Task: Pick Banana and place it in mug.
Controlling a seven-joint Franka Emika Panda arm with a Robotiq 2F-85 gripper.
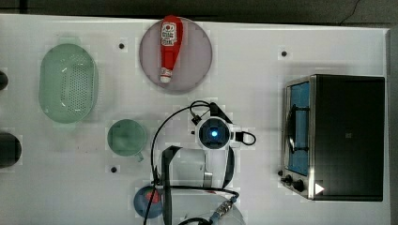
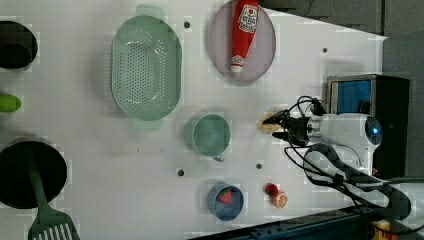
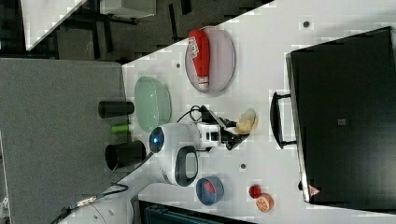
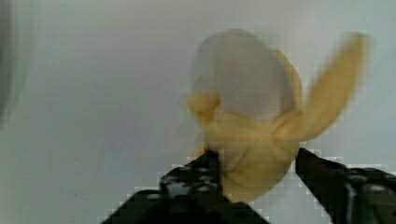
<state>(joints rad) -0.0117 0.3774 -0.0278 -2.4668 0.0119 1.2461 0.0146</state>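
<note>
In the left view the colander (image 2: pixel 145 67) lies on the table (image 2: pixel 100 160), with the plate (image 2: pixel 243 42) to the left view's right of it and the ketchup bottle (image 2: pixel 244 31) lying on that plate. The mug (image 2: pixel 210 135) stands below the colander, between it and the bowl (image 2: pixel 225 201). The banana (image 2: pixel 268 123) lies on the table to the left view's right of the mug, well apart from it, with the gripper (image 2: pixel 275 125) around it. The toaster oven (image 2: pixel 367 117) stands at the left view's right edge, beyond the arm
</note>
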